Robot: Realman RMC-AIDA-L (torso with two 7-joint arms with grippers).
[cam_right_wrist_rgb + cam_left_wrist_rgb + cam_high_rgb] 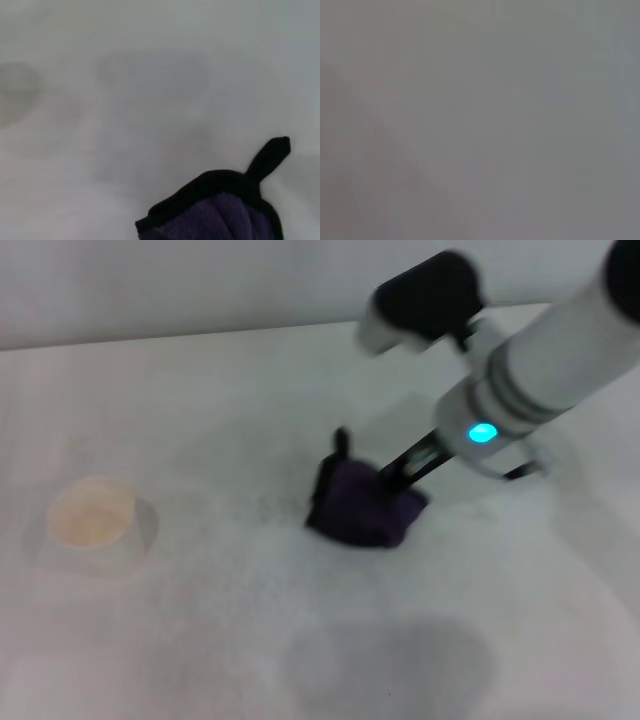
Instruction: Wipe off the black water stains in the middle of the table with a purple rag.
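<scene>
Right gripper point(400, 480), centre-right of frame, fingers clamped on the bunched purple rag point(362, 505), pressed to the table point(200, 640) mid-frame. Faint dark stain visible just left of the cloth. Risk: bunched rag skips or smears liquid. Cup point(92, 515) at left, well apart. Left gripper unseen.

the head camera looked forward and down over the table point(200, 640) from well above. the right wrist camera sat low and close over the same surface, sharing the purple rag point(220, 215) with it. the left wrist camera showed only featureless grey.
</scene>
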